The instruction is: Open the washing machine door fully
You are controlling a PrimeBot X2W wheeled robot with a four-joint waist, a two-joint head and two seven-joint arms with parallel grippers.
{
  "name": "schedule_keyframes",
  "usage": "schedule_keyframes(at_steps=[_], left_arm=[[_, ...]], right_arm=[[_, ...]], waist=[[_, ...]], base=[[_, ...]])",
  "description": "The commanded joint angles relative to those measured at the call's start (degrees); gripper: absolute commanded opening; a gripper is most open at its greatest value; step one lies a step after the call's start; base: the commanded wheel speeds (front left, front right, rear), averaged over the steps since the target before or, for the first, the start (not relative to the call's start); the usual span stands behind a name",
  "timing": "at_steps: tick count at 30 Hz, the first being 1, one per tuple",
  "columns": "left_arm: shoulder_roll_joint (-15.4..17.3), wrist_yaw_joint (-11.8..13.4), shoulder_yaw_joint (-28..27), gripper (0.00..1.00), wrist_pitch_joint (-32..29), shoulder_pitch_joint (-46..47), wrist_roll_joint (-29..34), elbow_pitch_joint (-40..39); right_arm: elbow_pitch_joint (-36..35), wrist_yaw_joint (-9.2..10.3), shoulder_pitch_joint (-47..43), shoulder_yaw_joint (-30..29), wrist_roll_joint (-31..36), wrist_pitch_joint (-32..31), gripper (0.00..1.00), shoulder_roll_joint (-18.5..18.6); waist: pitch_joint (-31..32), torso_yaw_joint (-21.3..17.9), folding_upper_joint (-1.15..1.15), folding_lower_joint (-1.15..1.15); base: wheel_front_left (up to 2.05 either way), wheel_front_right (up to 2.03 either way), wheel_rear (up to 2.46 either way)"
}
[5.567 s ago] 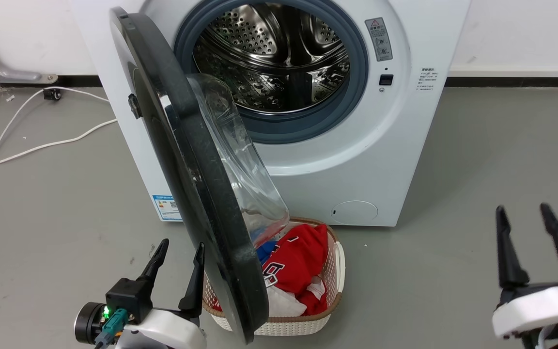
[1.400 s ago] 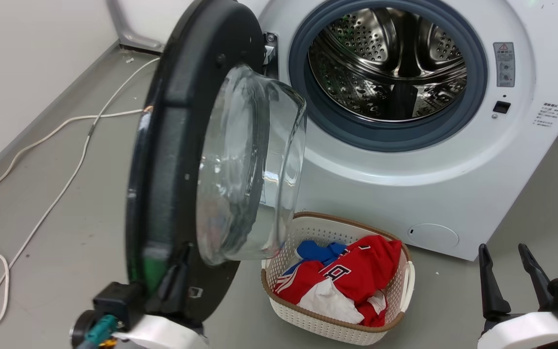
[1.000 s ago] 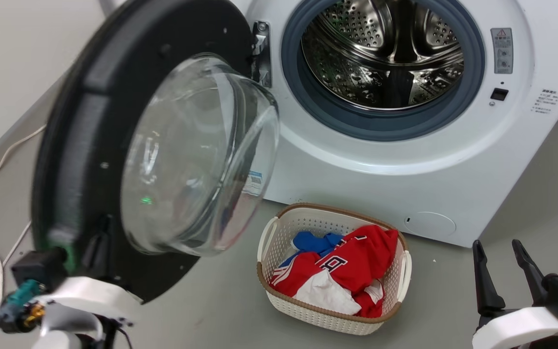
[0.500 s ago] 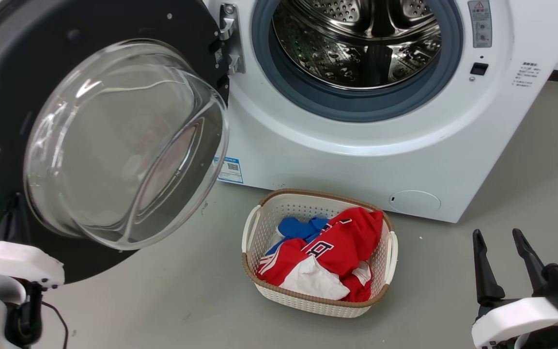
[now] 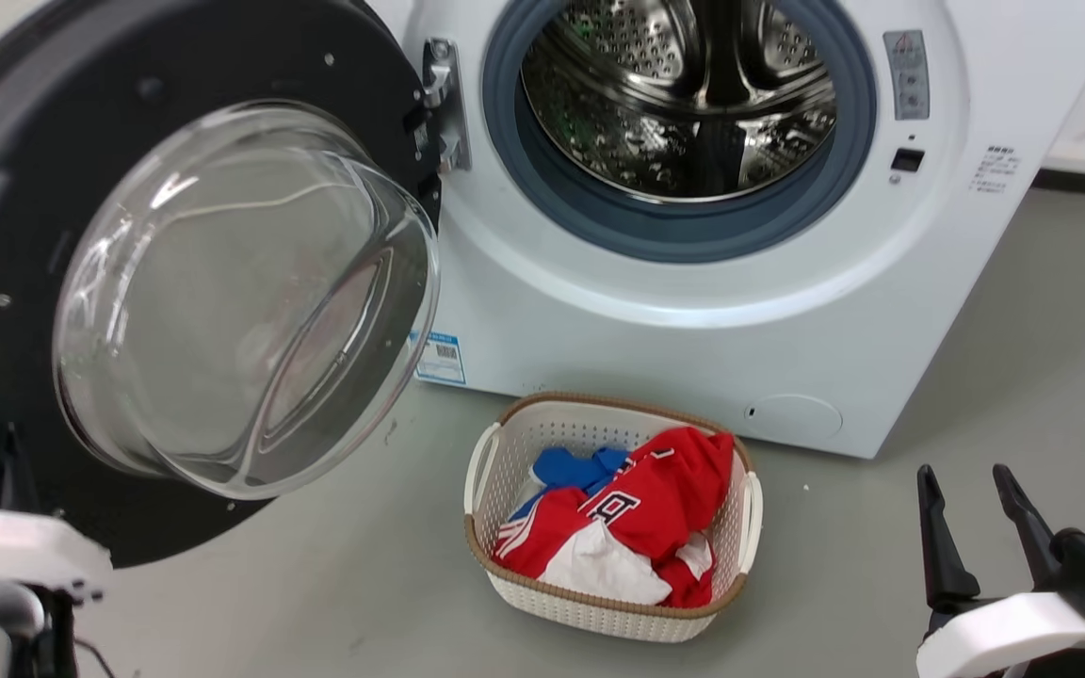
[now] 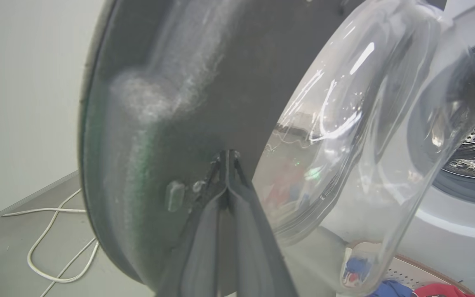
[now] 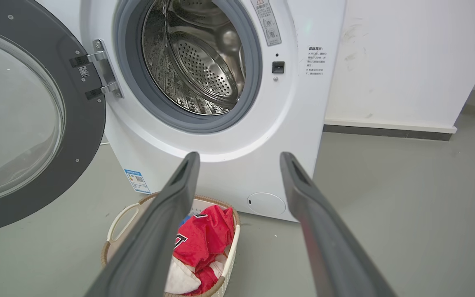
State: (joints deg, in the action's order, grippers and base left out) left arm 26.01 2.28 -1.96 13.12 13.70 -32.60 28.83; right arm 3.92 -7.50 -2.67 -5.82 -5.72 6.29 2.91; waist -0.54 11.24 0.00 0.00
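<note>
Hanging wide open on its metal hinge (image 5: 439, 104), the washing machine door (image 5: 241, 301) stands out to the left of the white front-loader (image 5: 693, 339). Its bulging glass bowl faces into the room, and the steel drum (image 5: 684, 104) lies bare behind a grey rubber ring. The robot's left gripper (image 6: 227, 156) meets the door low on its wide black rim. The two dark fingers are pressed together with nothing visible between them, tips touching the rim's inner face just beside the glass. The right gripper (image 7: 239, 156) is held at the near right, well apart from the machine, fingers spread wide and empty. A white plastic laundry basket (image 5: 618, 612) sits on the grey floor just in front of the machine, holding a red jersey (image 5: 665, 480) and a blue garment (image 5: 566, 466). A white cable (image 6: 52, 247) trails across the floor at far left.
</note>
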Motion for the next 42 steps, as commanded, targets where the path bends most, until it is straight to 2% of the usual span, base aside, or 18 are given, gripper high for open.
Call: schedule_keyframes(at_steps=[1, 4, 8, 13, 17, 22, 25, 27, 28, 36, 42], left_arm=[[-0.51, 0.65, 0.14, 0.00, 0.36, -1.55, 0.45, -1.60], [-1.02, 1.43, 0.75, 0.00, 0.61, -4.12, 1.25, -4.34], [-2.61, 3.77, 2.13, 0.00, -0.03, -9.66, 2.59, -10.69], [-4.82, 6.37, 6.52, 0.00, -2.11, -16.21, 5.46, -20.38], [-5.70, 6.74, 10.06, 0.00, -3.70, -16.84, 7.70, -25.15], [-6.44, 5.89, 13.61, 0.00, -5.84, -14.78, 8.90, -27.54], [-7.00, 5.43, 15.17, 0.39, -6.17, -13.70, 9.53, -27.34], [-7.26, 5.54, 15.69, 0.89, -6.31, -13.22, 9.94, -27.03], [-7.30, 5.60, 15.98, 1.00, -6.27, -13.05, 10.00, -26.85], [-7.65, 6.34, 16.25, 1.00, -5.29, -12.70, 10.39, -25.77], [-7.79, 6.60, 16.44, 1.00, -4.62, -12.45, 10.12, -25.15]], right_arm=[[-0.06, 0.01, -0.39, -0.03, -0.43, 0.31, 1.00, -0.06], [-0.07, 0.01, -0.83, -0.12, -0.49, 0.25, 1.00, -0.06], [-0.15, 0.01, -1.15, -0.21, -0.56, 0.09, 1.00, -0.06], [-0.50, 0.01, -1.45, 0.03, -0.21, -0.13, 1.00, -0.06], [-0.78, 0.01, -1.05, 0.60, -0.08, -0.41, 1.00, -0.06], [-1.24, 0.01, -0.39, 1.23, 0.28, -0.80, 1.00, -0.06], [-1.37, 0.01, 0.06, 1.72, 0.57, -1.08, 1.00, -0.06], [-1.43, 0.01, 0.24, 1.97, 0.81, -1.23, 1.00, -0.05], [-1.45, 0.01, 0.21, 1.96, 0.79, -1.26, 1.00, -0.06], [-1.28, 0.01, 0.22, 2.21, 1.02, -1.36, 1.00, -0.06], [-0.97, 0.01, 0.36, 2.36, 0.98, -1.39, 1.00, -0.06]], waist=[[0.72, -0.04, 0.00, 0.00], [1.25, 0.00, 0.00, 0.00], [2.25, 0.10, 0.00, 0.00], [2.84, -0.02, 0.00, 0.00], [2.72, -0.81, 0.00, 0.00], [2.16, -3.19, 0.00, 0.00], [1.86, -5.50, 0.00, 0.00], [1.72, -7.12, 0.00, 0.00], [1.69, -7.79, 0.00, 0.00], [1.67, -12.89, 0.00, 0.00], [1.66, -14.59, 0.00, 0.00]], base=[[0.00, 0.00, 0.00], [0.00, 0.00, 0.00], [0.00, 0.00, 0.00], [0.00, 0.00, 0.00], [0.00, 0.00, 0.00], [0.00, 0.00, 0.00], [0.00, 0.00, 0.00], [0.00, 0.00, 0.00], [0.00, 0.00, 0.00], [0.00, 0.00, 0.00], [0.00, 0.00, 0.00]])
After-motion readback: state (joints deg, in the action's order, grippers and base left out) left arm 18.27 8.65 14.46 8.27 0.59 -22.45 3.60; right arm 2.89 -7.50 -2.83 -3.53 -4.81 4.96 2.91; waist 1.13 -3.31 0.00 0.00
